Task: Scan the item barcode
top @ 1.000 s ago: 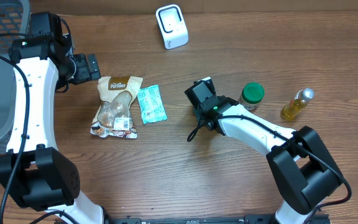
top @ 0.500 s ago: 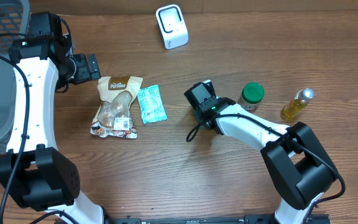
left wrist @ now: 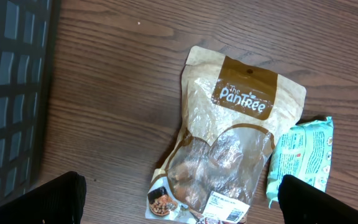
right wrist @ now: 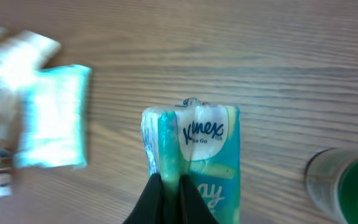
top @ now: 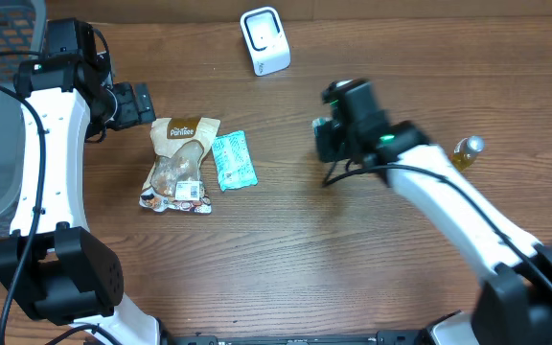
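The right gripper [right wrist: 168, 198] has shifted toward the far edge of the table [top: 257, 278], fingers clenched on the Kleenex pack [right wrist: 197, 143]. The left gripper [top: 140, 103] fingers are released. Recommend presenting the barcode squarely to the scanner [top: 264, 40].

White arm links [top: 51, 144]; black joints [top: 65, 43]; thin black cables [top: 40, 182]; green lights [top: 389, 139]

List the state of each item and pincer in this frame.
Left pincer: open, empty.
Right pincer: shut on Kleenex pack.
Snack pouch: lying flat, label up.
Teal packet: lying flat beside pouch.
Jar: green lid on.
Bottle: capped, mostly hidden.
Scanner: standing upright.
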Robot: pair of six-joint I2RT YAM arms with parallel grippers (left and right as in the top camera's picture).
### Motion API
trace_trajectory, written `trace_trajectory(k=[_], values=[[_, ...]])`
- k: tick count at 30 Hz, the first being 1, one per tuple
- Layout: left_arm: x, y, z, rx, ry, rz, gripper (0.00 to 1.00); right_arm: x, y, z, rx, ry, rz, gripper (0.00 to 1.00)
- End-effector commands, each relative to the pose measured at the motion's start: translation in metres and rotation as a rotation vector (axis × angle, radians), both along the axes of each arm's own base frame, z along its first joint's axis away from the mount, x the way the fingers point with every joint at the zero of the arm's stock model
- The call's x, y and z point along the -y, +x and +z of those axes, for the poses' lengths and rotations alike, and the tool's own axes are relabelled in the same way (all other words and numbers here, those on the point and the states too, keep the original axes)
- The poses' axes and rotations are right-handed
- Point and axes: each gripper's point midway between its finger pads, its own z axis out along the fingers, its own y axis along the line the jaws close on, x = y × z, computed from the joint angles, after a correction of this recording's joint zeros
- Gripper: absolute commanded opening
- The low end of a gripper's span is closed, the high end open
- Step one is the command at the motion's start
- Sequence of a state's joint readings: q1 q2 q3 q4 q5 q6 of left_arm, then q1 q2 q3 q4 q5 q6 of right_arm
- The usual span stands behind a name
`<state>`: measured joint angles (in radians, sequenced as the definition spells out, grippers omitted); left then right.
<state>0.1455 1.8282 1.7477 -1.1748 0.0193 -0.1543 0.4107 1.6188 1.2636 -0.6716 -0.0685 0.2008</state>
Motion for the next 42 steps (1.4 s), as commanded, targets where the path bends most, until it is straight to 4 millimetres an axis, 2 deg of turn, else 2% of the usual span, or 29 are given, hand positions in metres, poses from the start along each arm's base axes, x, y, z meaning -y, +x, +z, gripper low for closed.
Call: trace_trajectory(k=[1, 2, 4, 6, 7, 9, 10, 12, 14, 16, 19, 20, 21, 22, 25, 28, 31, 32, 33, 34, 35, 39, 42], values=[[0.002, 0.003, 0.017, 0.047, 0.000, 0.005, 0.99, -0.009, -0.013, 0.030, -0.095, 0.310, 0.095, 0.04], [0.002, 0.003, 0.017, 0.047, 0.000, 0.005, 1.00, -0.007, -0.015, 0.038, -0.125, 0.407, 0.117, 0.04], [0.002, 0.003, 0.017, 0.047, 0.000, 0.005, 1.00, -0.001, -0.017, 0.043, -0.159, 0.490, 0.124, 0.04], [0.002, 0.003, 0.017, 0.047, 0.000, 0.005, 1.00, 0.011, -0.017, 0.031, -0.190, 0.452, 0.077, 0.04], [0.002, 0.003, 0.017, 0.047, 0.000, 0.005, 1.00, 0.019, -0.018, 0.016, -0.212, 0.381, 0.051, 0.04], [0.002, 0.003, 0.017, 0.047, 0.000, 0.005, 1.00, 0.020, -0.022, -0.001, -0.236, 0.300, 0.050, 0.04], [0.002, 0.003, 0.017, 0.047, 0.000, 0.005, 0.99, 0.022, -0.023, -0.017, -0.250, 0.214, 0.034, 0.04], [0.002, 0.003, 0.017, 0.047, 0.000, 0.005, 1.00, 0.020, -0.024, -0.036, -0.261, 0.110, 0.027, 0.04], [0.002, 0.003, 0.017, 0.047, 0.000, 0.005, 1.00, 0.014, -0.026, -0.053, -0.273, 0.031, 0.038, 0.04], [0.002, 0.003, 0.017, 0.047, 0.000, 0.005, 0.99, -0.003, -0.033, -0.082, -0.293, -0.083, 0.082, 0.04], [0.002, 0.003, 0.017, 0.047, 0.000, 0.005, 1.00, -0.019, -0.036, -0.100, -0.268, -0.173, 0.126, 0.05], [0.002, 0.003, 0.017, 0.047, 0.000, 0.005, 1.00, -0.025, -0.035, -0.101, -0.244, -0.193, 0.139, 0.10], [0.002, 0.003, 0.017, 0.047, 0.000, 0.005, 0.99, -0.030, -0.033, -0.100, -0.217, -0.206, 0.147, 0.31], [0.002, 0.003, 0.017, 0.047, 0.000, 0.005, 0.99, -0.034, -0.030, -0.097, -0.188, -0.222, 0.148, 0.35], [0.002, 0.003, 0.017, 0.047, 0.000, 0.005, 1.00, -0.038, -0.022, -0.083, -0.163, -0.215, 0.139, 0.36], [0.002, 0.003, 0.017, 0.047, 0.000, 0.005, 1.00, -0.031, -0.009, -0.056, -0.165, -0.210, 0.104, 0.41], [0.002, 0.003, 0.017, 0.047, 0.000, 0.005, 0.99, -0.006, -0.007, -0.057, -0.230, -0.197, -0.028, 0.39], [0.002, 0.003, 0.017, 0.047, 0.000, 0.005, 1.00, 0.000, -0.008, -0.060, -0.249, -0.196, -0.057, 0.32], [0.002, 0.003, 0.017, 0.047, 0.000, 0.005, 1.00, 0.008, -0.010, -0.064, -0.273, -0.194, -0.094, 0.19], [0.002, 0.003, 0.017, 0.047, 0.000, 0.005, 1.00, 0.014, -0.012, -0.068, -0.288, -0.195, -0.114, 0.10], [0.002, 0.003, 0.017, 0.047, 0.000, 0.005, 1.00, 0.022, -0.015, -0.073, -0.310, -0.199, -0.137, 0.04], [0.002, 0.003, 0.017, 0.047, 0.000, 0.005, 1.00, 0.037, -0.030, -0.093, -0.370, -0.225, -0.156, 0.04], [0.002, 0.003, 0.017, 0.047, 0.000, 0.005, 1.00, 0.035, -0.043, -0.108, -0.411, -0.211, -0.139, 0.04]])
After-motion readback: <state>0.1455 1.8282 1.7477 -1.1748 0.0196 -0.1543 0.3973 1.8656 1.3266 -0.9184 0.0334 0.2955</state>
